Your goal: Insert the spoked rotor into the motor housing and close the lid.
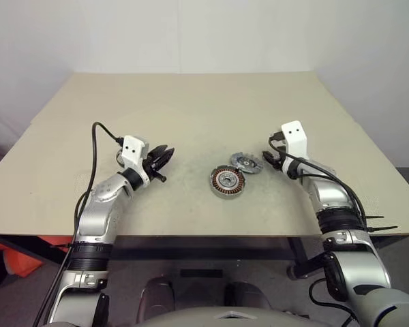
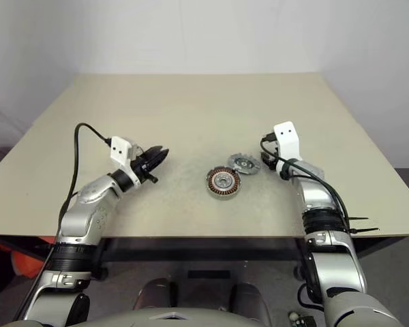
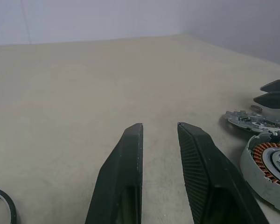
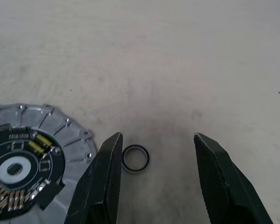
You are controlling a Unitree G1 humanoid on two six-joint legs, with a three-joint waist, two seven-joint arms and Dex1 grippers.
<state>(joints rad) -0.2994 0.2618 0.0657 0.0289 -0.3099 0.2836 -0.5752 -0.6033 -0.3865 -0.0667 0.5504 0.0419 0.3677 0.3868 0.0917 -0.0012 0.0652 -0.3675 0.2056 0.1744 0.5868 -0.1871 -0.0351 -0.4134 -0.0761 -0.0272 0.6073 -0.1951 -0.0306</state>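
Observation:
The motor housing [image 1: 227, 181], a squat round disc with copper windings and a silver hub, lies on the table. Just behind it to the right lies the lid, flat, grey and notched at the rim, with a dark circuit board at its middle [image 4: 23, 163]. My right gripper [image 4: 157, 137] is open and low over the table beside the lid. A tiny thin ring [image 4: 135, 158] lies on the table between its fingertips, untouched. My left gripper [image 1: 165, 155] hovers left of the housing, narrowly open and empty, pointing past it. The lid is in view.
The beige table [image 1: 191, 102] stretches far behind the parts, with its front edge close to my arms. In the left wrist view the curved edge of a dark ring [image 3: 2, 200] lies on the table near my left gripper. White walls stand behind the table.

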